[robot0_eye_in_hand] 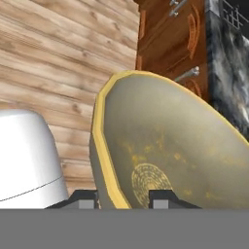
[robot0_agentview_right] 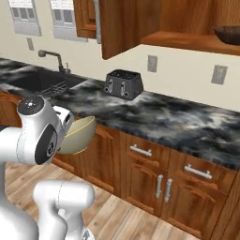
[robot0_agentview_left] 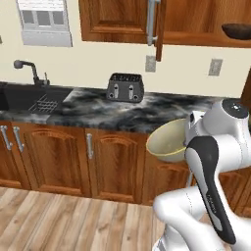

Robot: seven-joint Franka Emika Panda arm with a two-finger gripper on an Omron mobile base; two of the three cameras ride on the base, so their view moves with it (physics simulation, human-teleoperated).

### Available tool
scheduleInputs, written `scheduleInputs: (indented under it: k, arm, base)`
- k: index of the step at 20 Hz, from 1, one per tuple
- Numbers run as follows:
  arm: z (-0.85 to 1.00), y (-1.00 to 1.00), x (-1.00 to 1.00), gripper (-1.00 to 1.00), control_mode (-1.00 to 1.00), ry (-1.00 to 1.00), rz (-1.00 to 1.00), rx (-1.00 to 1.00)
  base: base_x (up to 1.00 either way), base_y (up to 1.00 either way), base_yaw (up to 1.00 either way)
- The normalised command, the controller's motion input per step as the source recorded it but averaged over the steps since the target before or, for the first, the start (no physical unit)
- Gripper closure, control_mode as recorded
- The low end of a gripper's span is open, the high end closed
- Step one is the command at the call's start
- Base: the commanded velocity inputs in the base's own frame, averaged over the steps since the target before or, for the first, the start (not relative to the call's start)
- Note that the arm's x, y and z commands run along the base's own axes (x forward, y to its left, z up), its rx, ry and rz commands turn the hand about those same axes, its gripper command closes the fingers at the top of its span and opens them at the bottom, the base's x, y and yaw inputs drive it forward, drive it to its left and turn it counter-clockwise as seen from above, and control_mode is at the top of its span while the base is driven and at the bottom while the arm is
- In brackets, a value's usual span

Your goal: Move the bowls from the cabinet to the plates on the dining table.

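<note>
The pale beige-cream bowl sits at centre right of the left base view, tilted on its side, its rim pinched between the fingers of the hand, which holds it above the wooden floor. The dark brown bowl rests at upper right in the open cabinet. A black toaster stands on the marble surface above centre.

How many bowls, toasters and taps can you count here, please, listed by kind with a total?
Bowls: 2, the pale bowl gripped at its rim by the tool, and the dark bowl on the open cabinet shelf.
Toasters: 1, the black toaster.
Taps: 1, the tap by the sink.
Total: 4.
</note>
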Motion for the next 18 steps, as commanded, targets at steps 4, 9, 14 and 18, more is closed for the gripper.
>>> scheduleInputs:
  k: [4, 9, 14, 18]
  arm:
    - [0.0, 0.0, 0.0, 1.0, 1.0, 0.0, 0.0, 0.0]
    - [0.0, 0.0, 0.0, 1.0, 1.0, 0.0, 0.0, 0.0]
    - [0.0, 0.0, 0.0, 1.0, 1.0, 0.0, 0.0, 0.0]
    - [0.0, 0.0, 0.0, 1.0, 1.0, 0.0, 0.0, 0.0]
  base:
    - [0.19, 0.62, 0.5]
    - [0.17, 0.61, 0.52]
    - [0.14, 0.59, 0.52]
    - [0.08, 0.61, 0.52]
